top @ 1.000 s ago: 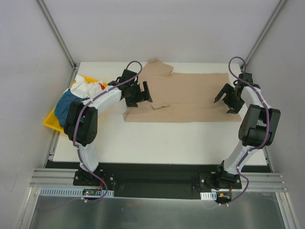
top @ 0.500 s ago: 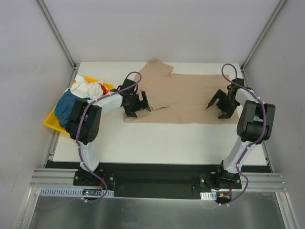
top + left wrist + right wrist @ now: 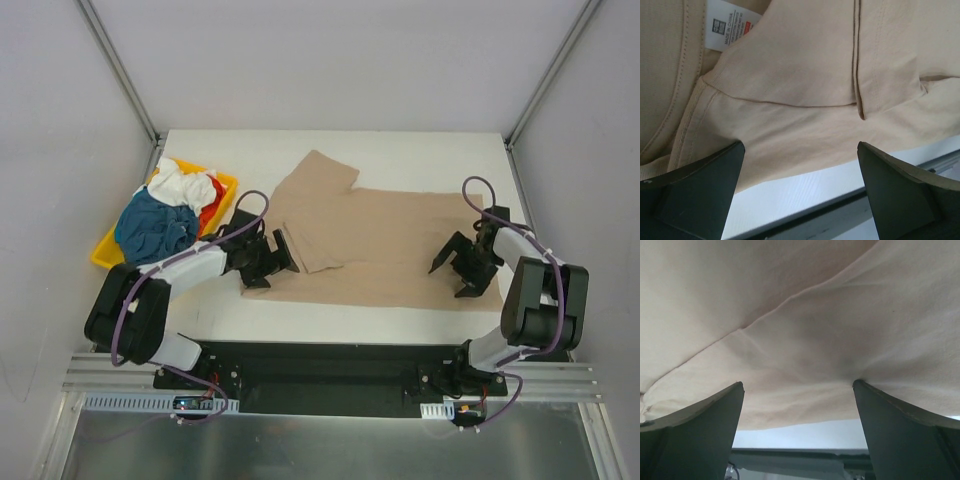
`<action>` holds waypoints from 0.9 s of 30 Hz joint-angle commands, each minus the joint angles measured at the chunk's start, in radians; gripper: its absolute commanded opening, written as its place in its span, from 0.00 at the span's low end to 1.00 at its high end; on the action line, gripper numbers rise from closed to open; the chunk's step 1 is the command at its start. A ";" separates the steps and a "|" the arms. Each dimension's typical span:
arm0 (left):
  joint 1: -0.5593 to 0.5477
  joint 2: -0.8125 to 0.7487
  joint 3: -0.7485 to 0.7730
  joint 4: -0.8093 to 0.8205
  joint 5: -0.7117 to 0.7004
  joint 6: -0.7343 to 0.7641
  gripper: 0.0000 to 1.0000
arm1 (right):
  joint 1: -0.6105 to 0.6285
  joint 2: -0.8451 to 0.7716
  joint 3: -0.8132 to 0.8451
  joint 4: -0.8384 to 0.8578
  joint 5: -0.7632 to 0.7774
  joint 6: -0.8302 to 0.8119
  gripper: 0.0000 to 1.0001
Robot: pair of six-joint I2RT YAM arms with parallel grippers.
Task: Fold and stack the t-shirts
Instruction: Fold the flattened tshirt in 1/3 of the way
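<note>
A tan-beige t-shirt [image 3: 390,240] lies spread flat across the middle of the table, one sleeve pointing to the far side. My left gripper [image 3: 272,268] stands open at the shirt's near-left corner. In the left wrist view the cloth [image 3: 805,75] and its white label [image 3: 727,27] lie beyond the open gripper [image 3: 800,150]. My right gripper [image 3: 447,282] stands open low over the shirt's near-right edge, and the cloth [image 3: 790,315] fills the view beyond the open gripper [image 3: 797,387]. Neither pair of jaws closes on cloth. Teal-blue [image 3: 150,225], white [image 3: 180,185] and red-orange [image 3: 210,215] t-shirts sit bunched in a pile at the left.
A shallow yellow tray [image 3: 105,258] at the table's left edge holds the bunched pile. Metal frame posts stand at the two far corners. The tan shirt's near hem lies close to the table's front edge [image 3: 340,343].
Both arms have drawn back toward the near edge. The tan shirt has slid nearer with them and now lies flatter. Both grippers stayed open.
</note>
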 commanded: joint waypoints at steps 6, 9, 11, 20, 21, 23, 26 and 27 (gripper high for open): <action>-0.059 -0.313 -0.207 -0.154 0.000 -0.122 0.99 | 0.031 -0.257 -0.173 -0.108 -0.009 0.032 0.97; -0.098 -0.367 -0.161 -0.214 -0.027 -0.131 0.99 | 0.040 -0.366 -0.121 -0.142 0.028 0.021 0.97; -0.119 -0.382 -0.127 -0.237 -0.060 -0.131 0.99 | 0.040 -0.446 -0.072 -0.147 0.057 0.014 0.97; -0.222 -0.235 0.038 -0.254 -0.121 -0.154 0.88 | 0.040 -0.572 -0.007 -0.084 0.131 0.008 0.96; -0.224 -0.186 0.067 -0.253 -0.123 -0.151 0.84 | 0.040 -0.555 -0.006 -0.081 0.117 0.004 0.97; -0.228 -0.142 0.092 -0.253 -0.121 -0.151 0.70 | 0.040 -0.530 0.002 -0.082 0.105 -0.012 0.97; -0.231 -0.071 0.126 -0.251 -0.115 -0.142 0.63 | 0.039 -0.474 0.014 -0.090 0.086 -0.032 0.97; -0.231 -0.044 0.136 -0.251 -0.112 -0.135 0.61 | 0.039 -0.463 0.016 -0.092 0.080 -0.032 0.97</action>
